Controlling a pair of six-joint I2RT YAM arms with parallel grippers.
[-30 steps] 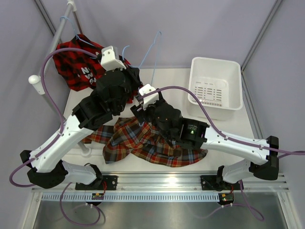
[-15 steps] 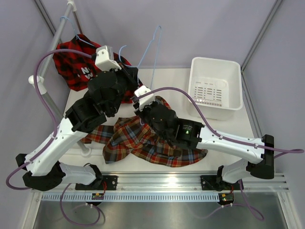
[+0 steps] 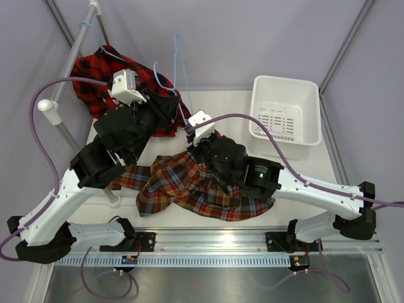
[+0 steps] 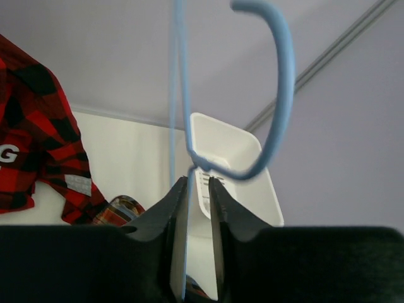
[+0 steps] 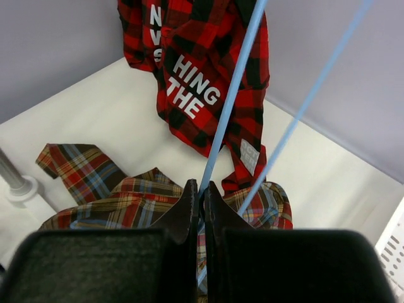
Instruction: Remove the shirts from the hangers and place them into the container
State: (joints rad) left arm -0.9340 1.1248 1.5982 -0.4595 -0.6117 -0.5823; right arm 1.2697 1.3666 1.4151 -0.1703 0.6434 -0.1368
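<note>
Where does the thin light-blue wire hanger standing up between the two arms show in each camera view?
Top external: light-blue wire hanger upright, upper centre.
Left wrist: centre, hook curling to the top right.
Right wrist: two wires slanting up from centre.
Shared landmark: red-and-black check shirt, in all three.

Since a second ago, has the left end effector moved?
Yes. In the top view the left end effector has shifted left, away from the container and toward the rack pole.
</note>
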